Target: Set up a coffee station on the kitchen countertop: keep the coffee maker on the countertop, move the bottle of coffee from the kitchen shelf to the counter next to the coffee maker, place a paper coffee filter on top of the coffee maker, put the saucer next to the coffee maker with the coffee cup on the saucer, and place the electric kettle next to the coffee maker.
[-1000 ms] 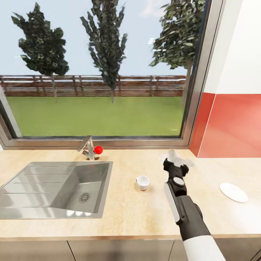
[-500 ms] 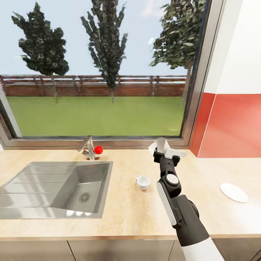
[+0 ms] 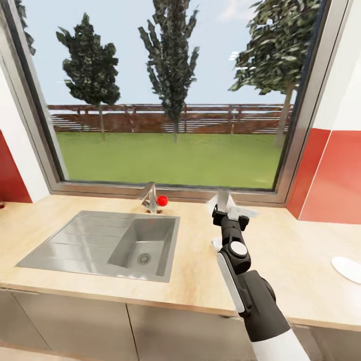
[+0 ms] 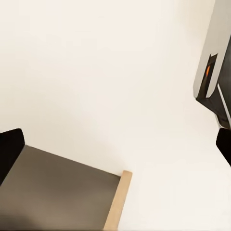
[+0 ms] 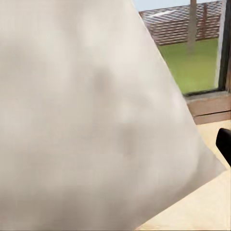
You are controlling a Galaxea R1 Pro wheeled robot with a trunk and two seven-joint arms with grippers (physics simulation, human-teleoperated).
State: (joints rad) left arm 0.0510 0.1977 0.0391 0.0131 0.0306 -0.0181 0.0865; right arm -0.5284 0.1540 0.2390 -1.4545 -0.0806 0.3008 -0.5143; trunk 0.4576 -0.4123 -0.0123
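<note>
right tool [image 3: 229, 208] grasping paper coffee filter [image 3: 223, 201] | above kitchen countertop [image 3: 190, 281] | left tool: cannot tell

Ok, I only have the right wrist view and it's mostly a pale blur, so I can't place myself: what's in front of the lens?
Observer: A white paper coffee filter, held by the right gripper above the kitchen countertop, close to the window sill.
Operator: Where's the saucer?
Observer: The saucer lies on the countertop to the arm's right, cut off by the head view's edge.
Operator: And the sink?
Observer: The sink is set into the countertop to the arm's left.
</note>
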